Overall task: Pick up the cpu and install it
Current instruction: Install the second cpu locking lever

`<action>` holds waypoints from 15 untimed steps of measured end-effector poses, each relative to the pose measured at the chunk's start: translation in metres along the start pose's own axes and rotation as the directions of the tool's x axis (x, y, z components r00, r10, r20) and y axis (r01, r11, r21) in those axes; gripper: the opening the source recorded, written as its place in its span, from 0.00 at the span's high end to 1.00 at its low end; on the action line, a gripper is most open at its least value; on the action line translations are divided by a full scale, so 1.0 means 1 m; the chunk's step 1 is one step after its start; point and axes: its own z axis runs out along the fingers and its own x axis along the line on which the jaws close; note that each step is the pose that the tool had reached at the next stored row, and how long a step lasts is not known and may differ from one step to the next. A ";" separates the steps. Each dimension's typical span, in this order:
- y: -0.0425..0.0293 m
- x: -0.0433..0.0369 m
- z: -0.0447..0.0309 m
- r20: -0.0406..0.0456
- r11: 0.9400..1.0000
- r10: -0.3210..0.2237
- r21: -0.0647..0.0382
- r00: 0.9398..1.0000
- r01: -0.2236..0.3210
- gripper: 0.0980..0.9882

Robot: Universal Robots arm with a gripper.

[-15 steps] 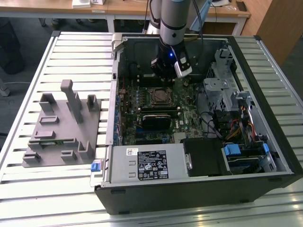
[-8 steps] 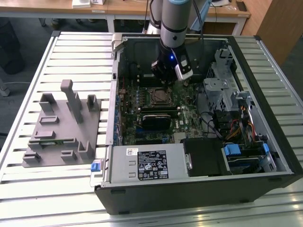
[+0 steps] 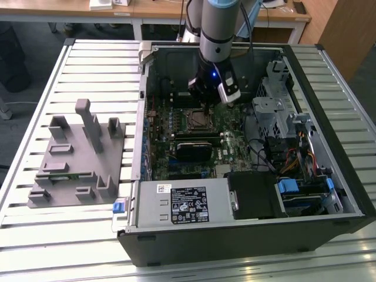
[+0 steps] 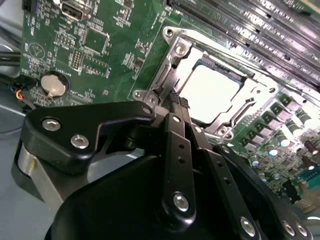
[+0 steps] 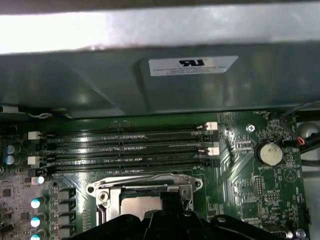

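The cpu (image 4: 207,92) is a pale silver square lying flat inside the metal socket frame (image 4: 260,95) on the green motherboard (image 4: 107,55). In the first wrist view the cpu (image 5: 131,207) shows partly behind the black gripper. My gripper (image 4: 175,100) hangs just above one edge of the socket, its two black fingers (image 4: 172,145) pressed together with nothing seen between them. In the exterior view the gripper (image 3: 210,98) is inside the open computer case, just above the far side of the socket (image 3: 197,119).
Memory slots (image 5: 125,147) run beside the socket, a coin battery (image 5: 269,153) close by. A black ribbed block (image 3: 194,150) lies nearer the front. A silver box with a white label (image 3: 182,202) and drive bays (image 3: 282,117) crowd the case. A grey plastic fixture (image 3: 76,158) sits outside, on the exterior view's left.
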 end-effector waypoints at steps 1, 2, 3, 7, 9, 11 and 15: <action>0.0001 0.0000 -0.0011 0.000 1.000 0.000 0.000 1.000 0.000 0.99; 0.0003 0.0000 -0.0030 0.000 1.000 0.000 0.000 1.000 0.000 0.99; 0.0006 -0.0001 -0.0057 0.000 1.000 0.000 0.000 1.000 0.000 0.99; 0.0020 -0.0003 -0.0177 0.000 1.000 0.000 0.000 1.000 0.000 0.99; 0.0029 -0.0003 -0.0255 0.000 1.000 0.000 0.000 1.000 0.000 0.99; 0.0035 -0.0004 -0.0312 0.000 1.000 0.000 0.000 1.000 0.000 0.99; 0.0011 -0.0006 -0.0324 0.000 1.000 0.000 0.001 1.000 0.000 0.99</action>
